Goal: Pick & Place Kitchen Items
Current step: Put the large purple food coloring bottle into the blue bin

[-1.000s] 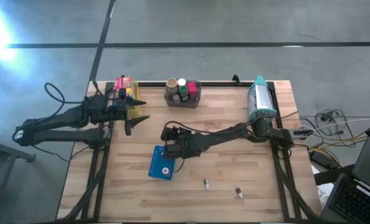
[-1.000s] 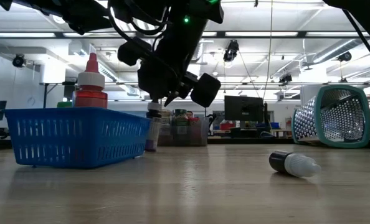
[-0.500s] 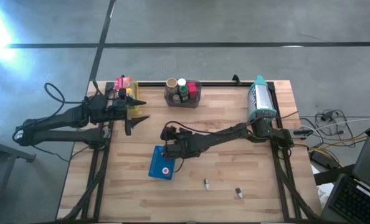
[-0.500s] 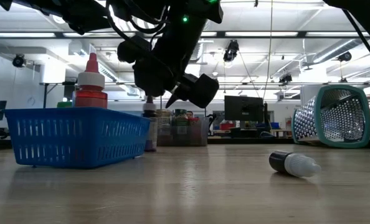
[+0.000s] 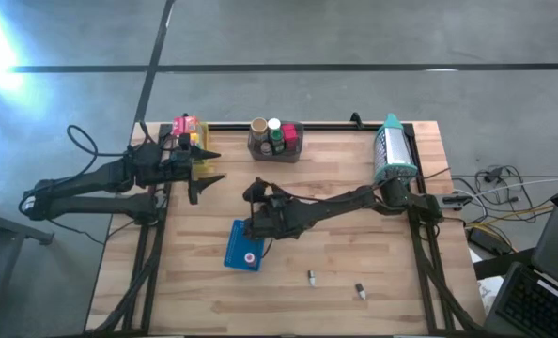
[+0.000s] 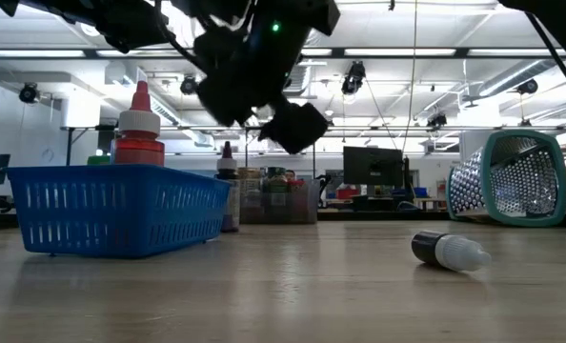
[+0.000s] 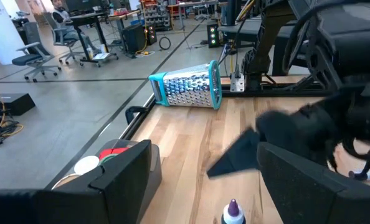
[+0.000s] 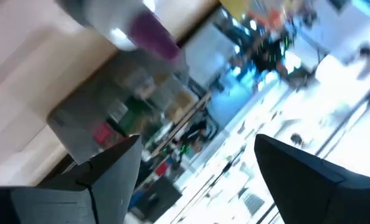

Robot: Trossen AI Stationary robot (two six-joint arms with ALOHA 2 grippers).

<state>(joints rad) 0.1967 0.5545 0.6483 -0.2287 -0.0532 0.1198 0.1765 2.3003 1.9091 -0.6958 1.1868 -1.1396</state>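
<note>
While raised above the wooden worktop [image 5: 354, 253], right pincer [image 5: 254, 195] spread wide, empty, small purple-capped bottle [image 6: 228, 187] upright beside blue slatted plastic basket [image 6: 111, 209], left pincer [image 5: 207, 165] open near yellow bin [image 5: 196, 137].

Both arms are dark, almost black, and made of thin parts joined by round knuckles. A black cable loops behind the left arm. More cables hang by the right arm's base. Each arm ends in a claw with two flat, pointed black fingers: the left claw [image 5: 209, 166] and the right claw [image 5: 257, 218]. A small green light glows on the right arm.
</note>
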